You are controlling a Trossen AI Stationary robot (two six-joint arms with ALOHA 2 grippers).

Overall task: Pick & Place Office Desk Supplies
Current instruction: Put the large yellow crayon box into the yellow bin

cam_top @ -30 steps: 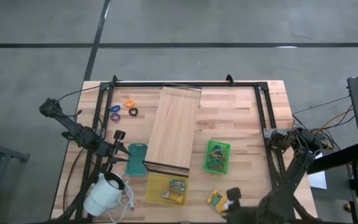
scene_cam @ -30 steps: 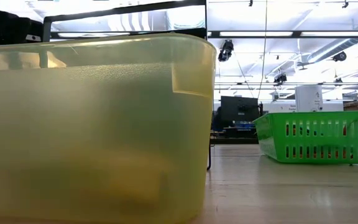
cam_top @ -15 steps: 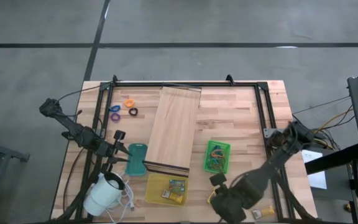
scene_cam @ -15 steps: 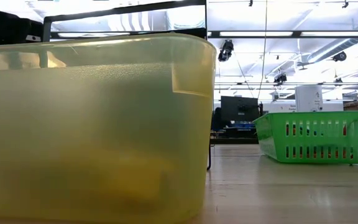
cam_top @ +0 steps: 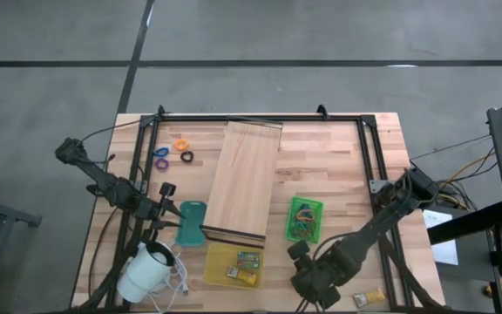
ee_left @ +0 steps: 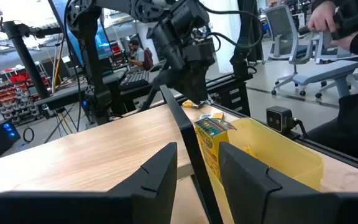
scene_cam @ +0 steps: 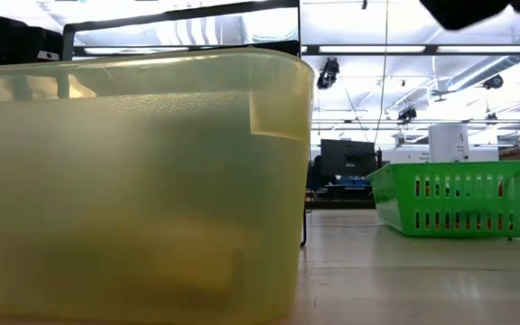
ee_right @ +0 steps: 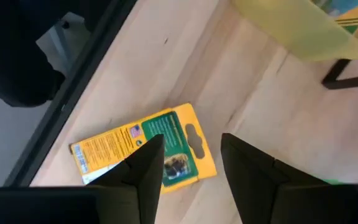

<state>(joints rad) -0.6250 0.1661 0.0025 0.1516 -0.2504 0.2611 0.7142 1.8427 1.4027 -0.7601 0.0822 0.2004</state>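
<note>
Right jaws over carded packet

Right gripper [ee_right: 188, 165] jaws apart, empty, hovering above the yellow-green packet [ee_right: 143, 151] flat on the tabletop [ee_right: 247, 81] near the front edge, beside the yellow bin [cam_top: 234, 264]. Packet looks light, stiff, thin; pinch across short edges. Frame rail close. Left gripper [ee_left: 194, 168] part-open, idle

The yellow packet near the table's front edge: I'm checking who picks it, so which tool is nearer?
Right. The right tool hovers over the yellow packet; the left tool waits across the table.

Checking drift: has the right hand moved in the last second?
Yes. In the high view the right hand has shifted left along the table's near edge, closer to the yellow bin.
</note>
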